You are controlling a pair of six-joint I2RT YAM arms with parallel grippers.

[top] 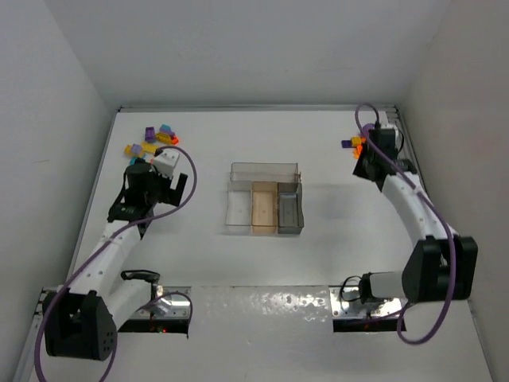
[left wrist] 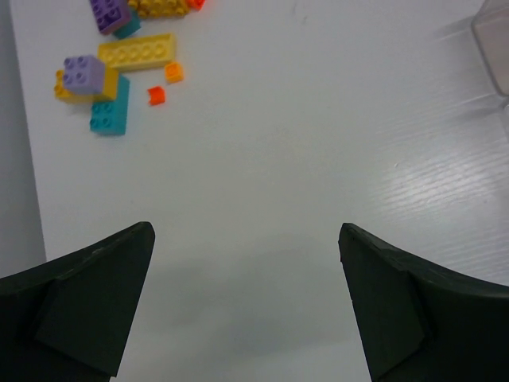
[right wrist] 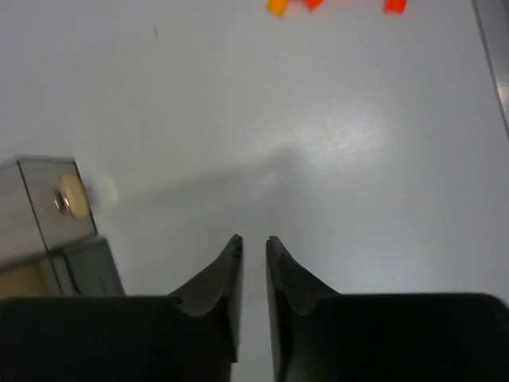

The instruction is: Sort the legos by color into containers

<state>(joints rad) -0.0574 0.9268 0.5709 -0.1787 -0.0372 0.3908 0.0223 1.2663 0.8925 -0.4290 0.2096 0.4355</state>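
Note:
One heap of legos (top: 151, 139) lies at the far left: yellow, purple, teal and small orange bricks (left wrist: 119, 68). A smaller group of legos (top: 355, 144) lies at the far right; its orange bits (right wrist: 278, 6) show at the top edge of the right wrist view. The clear tray of containers (top: 265, 199) sits mid-table, one wide section behind three narrow ones. My left gripper (left wrist: 246, 239) hangs open and wide over bare table, just short of the left heap (top: 143, 165). My right gripper (right wrist: 253, 239) has its jaws nearly together with only a thin slit and nothing in it, near the right group (top: 366, 165).
White walls close the table in on the left, back and right. A tray corner (left wrist: 493, 40) shows at the upper right of the left wrist view, and the tray's end (right wrist: 48, 207) at the left of the right wrist view. A table rim (right wrist: 493, 64) runs along the right.

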